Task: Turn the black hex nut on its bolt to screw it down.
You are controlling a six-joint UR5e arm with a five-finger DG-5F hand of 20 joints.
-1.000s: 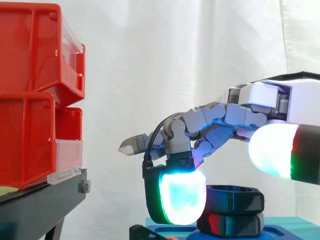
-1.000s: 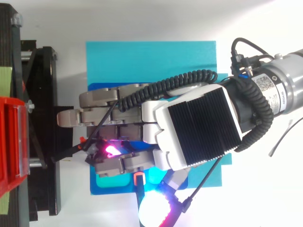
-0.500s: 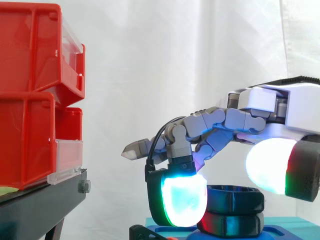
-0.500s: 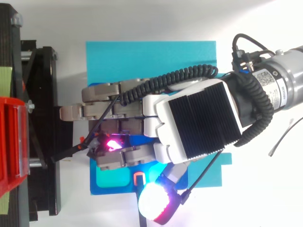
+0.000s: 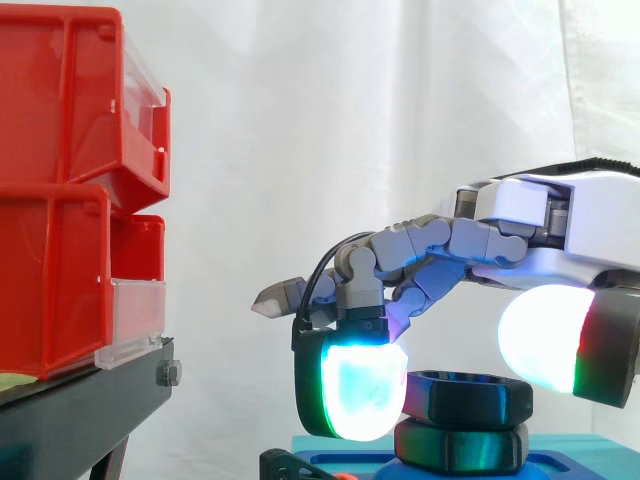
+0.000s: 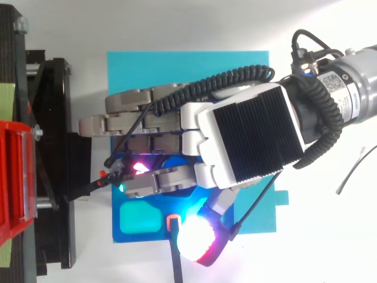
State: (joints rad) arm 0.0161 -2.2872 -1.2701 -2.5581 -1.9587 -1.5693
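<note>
since a second earlier the grey robot hand (image 6: 247,141) had rolled at the wrist, and the black hex nut (image 5: 465,397) showed sharper corners, so it had likely turned a little. it sat on a second black hex piece (image 5: 460,447) above the teal base (image 6: 188,68). one curled finger's cyan pad (image 5: 350,385) pressed its left side, the white thumb pad (image 5: 545,340) just beside its right. more turns looked needed.

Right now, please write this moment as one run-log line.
hand: above blue base | fingers: one curled against black hex nut
</note>
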